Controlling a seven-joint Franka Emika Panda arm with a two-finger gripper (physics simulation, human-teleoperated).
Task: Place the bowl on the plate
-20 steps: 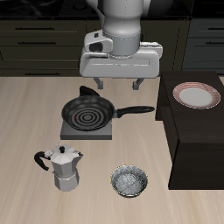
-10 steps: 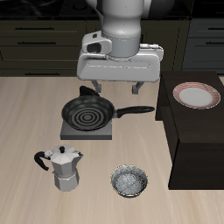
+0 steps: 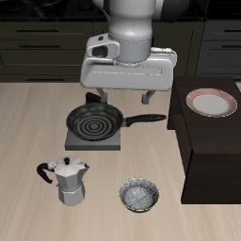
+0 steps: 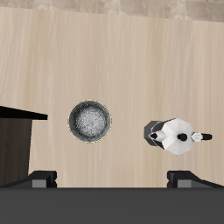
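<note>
The small silvery-grey bowl [image 3: 139, 196] with a speckled inside stands on the wooden table near its front edge; it also shows in the wrist view [image 4: 90, 121]. The white plate [image 3: 211, 103] with a reddish-pink rim lies on top of a dark raised block [image 3: 209, 155]. The plate is out of the wrist view. My gripper [image 3: 125, 96] hangs high above the table's back part, over the frying pan, far from the bowl. It is open and empty, its fingers [image 4: 42, 179] wide apart.
A black frying pan [image 3: 94, 120] with spiral rings sits on a grey pad, its handle pointing toward the dark block. A silver moka pot [image 3: 68, 179] stands beside the bowl near the front edge; it also shows in the wrist view [image 4: 178, 134].
The gripper has shifted only very slightly. The bowl, plate, pan and moka pot have not moved.
</note>
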